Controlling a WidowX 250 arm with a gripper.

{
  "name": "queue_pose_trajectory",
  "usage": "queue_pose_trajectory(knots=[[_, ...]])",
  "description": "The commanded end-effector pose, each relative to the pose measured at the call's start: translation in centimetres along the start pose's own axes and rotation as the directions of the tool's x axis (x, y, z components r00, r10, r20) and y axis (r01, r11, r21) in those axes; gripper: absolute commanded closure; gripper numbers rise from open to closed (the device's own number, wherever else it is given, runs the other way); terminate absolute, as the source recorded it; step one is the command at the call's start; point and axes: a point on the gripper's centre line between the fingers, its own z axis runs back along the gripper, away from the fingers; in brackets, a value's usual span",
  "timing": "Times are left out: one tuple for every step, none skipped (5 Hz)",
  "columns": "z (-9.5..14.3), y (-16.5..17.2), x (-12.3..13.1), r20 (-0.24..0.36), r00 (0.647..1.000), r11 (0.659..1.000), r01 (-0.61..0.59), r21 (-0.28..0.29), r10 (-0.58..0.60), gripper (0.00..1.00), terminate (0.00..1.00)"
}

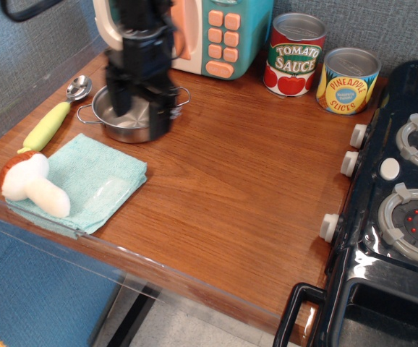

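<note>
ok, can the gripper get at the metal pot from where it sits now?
Probably yes. The gripper hangs right over the metal pot, fingers spread, with nothing between them; the spoon and towel lie off to the side.

1. The gripper is matte black all over, blocky and square-edged.
2. Two thick, flat fingers hang from a wider boxy body, the right one looking longer and heavier.
3. A black cable curves in a loop at the top left corner.
4. The whole unit is blurred, so screws and markings cannot be made out.
</note>
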Motion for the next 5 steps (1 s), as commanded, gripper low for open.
queue_pose_trajectory(knots=[[3.1,7.6,-6.4,0.108,0.951,0.954,-0.296,0.048,0.289,0.00,0.00],[2.0,9.9,-8.9,0.089,0.917,0.916,-0.394,0.072,0.388,0.00,0.00],[0.9,11.0,-9.2,0.082,0.897,0.895,-0.439,0.081,0.433,0.00,0.00],[-0.3,11.1,-8.8,0.051,0.891,0.887,-0.454,0.083,0.451,0.00,0.00],[-1.4,11.2,-8.0,0.047,0.885,0.881,-0.465,0.089,0.463,0.00,0.00]])
